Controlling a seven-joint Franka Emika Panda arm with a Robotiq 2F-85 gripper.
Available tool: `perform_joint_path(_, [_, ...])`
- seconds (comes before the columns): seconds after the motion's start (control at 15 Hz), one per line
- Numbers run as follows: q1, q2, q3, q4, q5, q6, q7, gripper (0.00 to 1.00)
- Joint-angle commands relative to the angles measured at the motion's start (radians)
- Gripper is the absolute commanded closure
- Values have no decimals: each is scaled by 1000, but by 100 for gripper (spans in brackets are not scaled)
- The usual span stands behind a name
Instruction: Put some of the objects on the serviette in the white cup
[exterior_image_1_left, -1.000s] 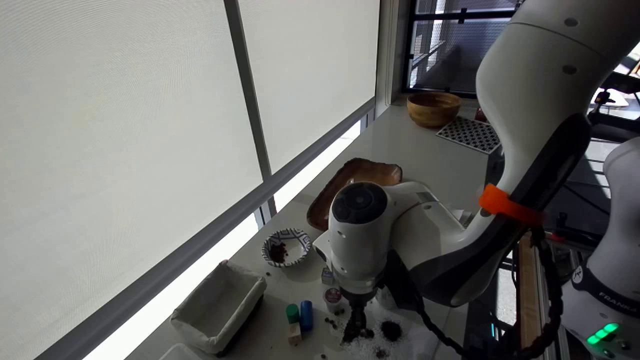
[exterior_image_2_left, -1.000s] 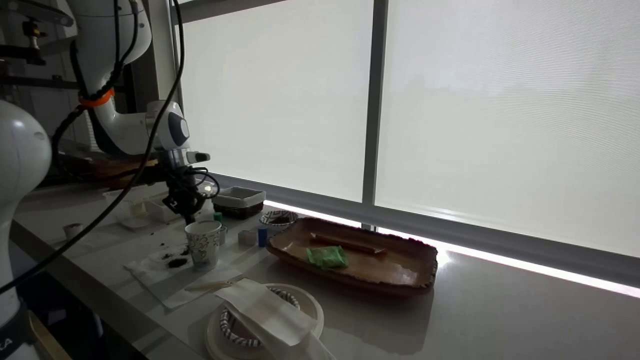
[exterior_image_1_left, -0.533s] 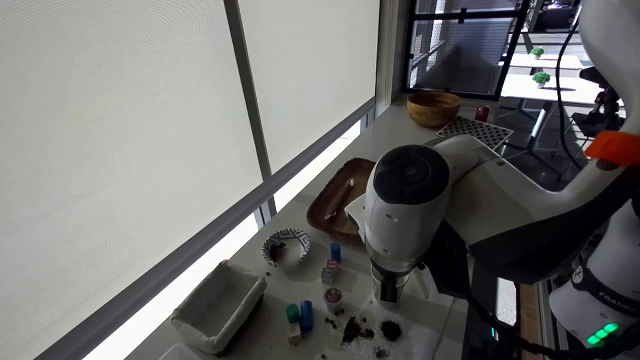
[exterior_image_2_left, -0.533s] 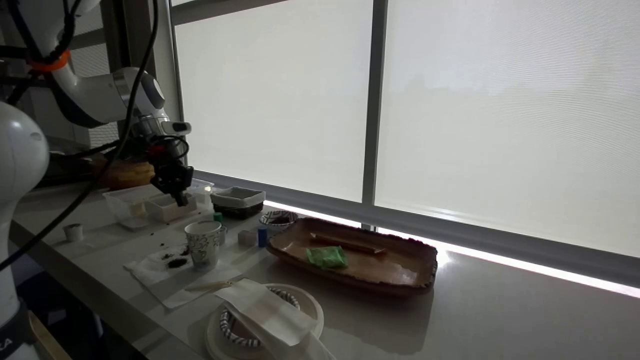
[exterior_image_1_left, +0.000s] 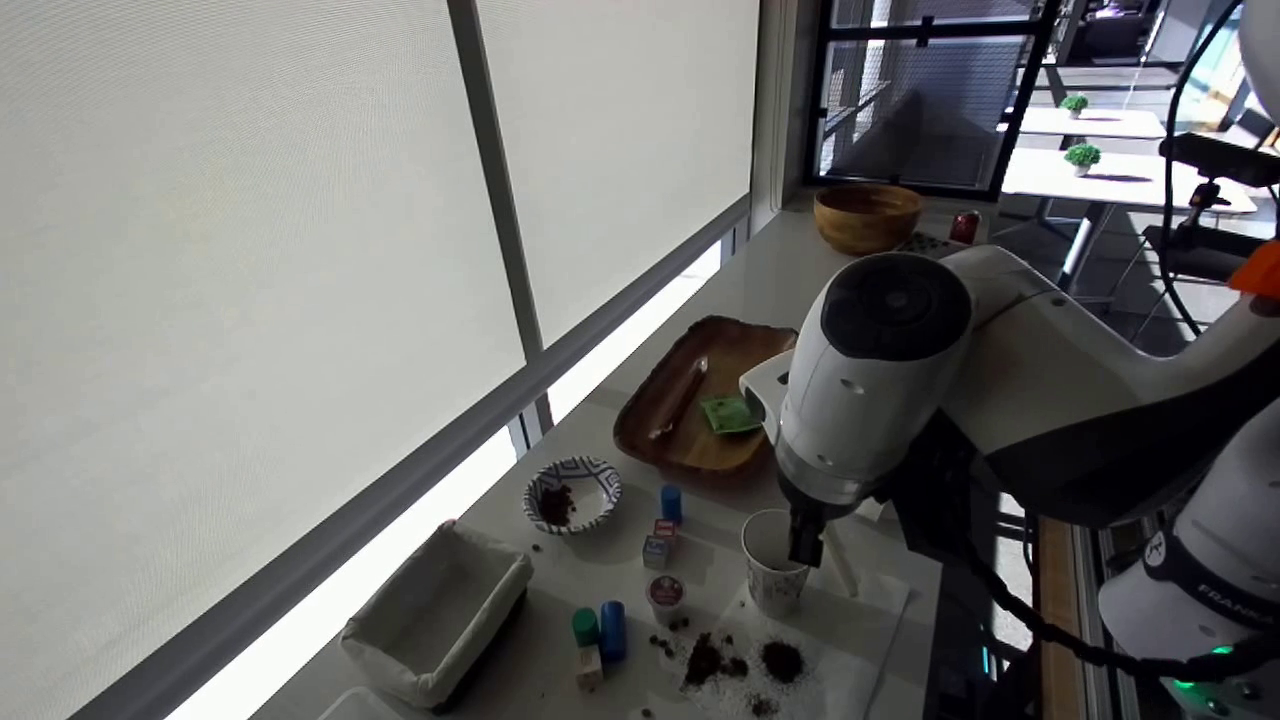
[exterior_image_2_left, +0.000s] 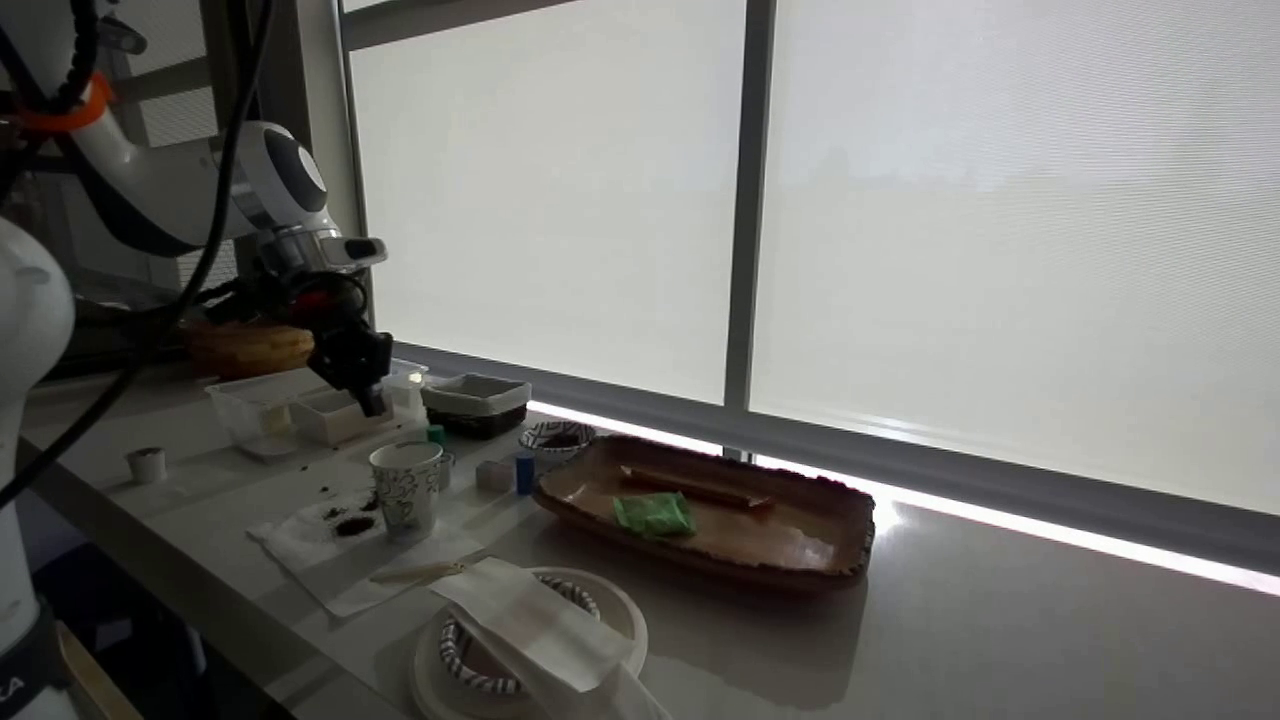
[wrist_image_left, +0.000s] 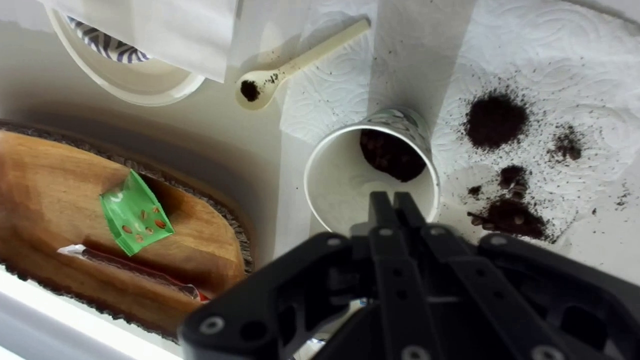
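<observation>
"FRANKA" in white letters (exterior_image_1_left: 1236, 607), plus a round emblem (exterior_image_1_left: 1156, 548), on the dark band (exterior_image_1_left: 1181, 574) of the robot base (exterior_image_1_left: 1143, 615)

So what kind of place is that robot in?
Probably an office or a lab: there's a robot arm, big pale blinds, and farther back, white tables with little green plants on them.

Entry: mouth of the white cup (wrist_image_left: 340, 170), facing up. Lane, as I see it: strip of counter (wrist_image_left: 245, 155) between cup and wooden tray (wrist_image_left: 200, 230), narrower beside the white plate (wrist_image_left: 145, 82). Standing window-side of the cup: red-lidded pod (exterior_image_1_left: 665, 595), two small boxes (exterior_image_1_left: 655, 552), blue cylinder (exterior_image_1_left: 671, 504). Low, opposite side: cream spoon (wrist_image_left: 300, 63). Limit beyond the tray: window blind (exterior_image_1_left: 630, 130).
</observation>
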Motion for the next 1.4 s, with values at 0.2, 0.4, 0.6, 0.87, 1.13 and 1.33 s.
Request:
perform_joint_path(0.2, [-111, 9, -5, -59, 20, 165, -109, 70])
perform_joint_path(0.4, [-132, 18, -6, -59, 30, 178, -140, 55])
perform_joint_path(0.6, [-140, 22, -10, -62, 48, 210, -175, 33])
perform_joint_path(0.87, [-115, -48, -15, -111, 204, 293, -250, 2])
perform_joint_path(1.13, [-74, -165, 1, -138, 398, 244, -306, 0])
perform_joint_path(1.33, [-71, -270, 45, -139, 402, 160, -270, 0])
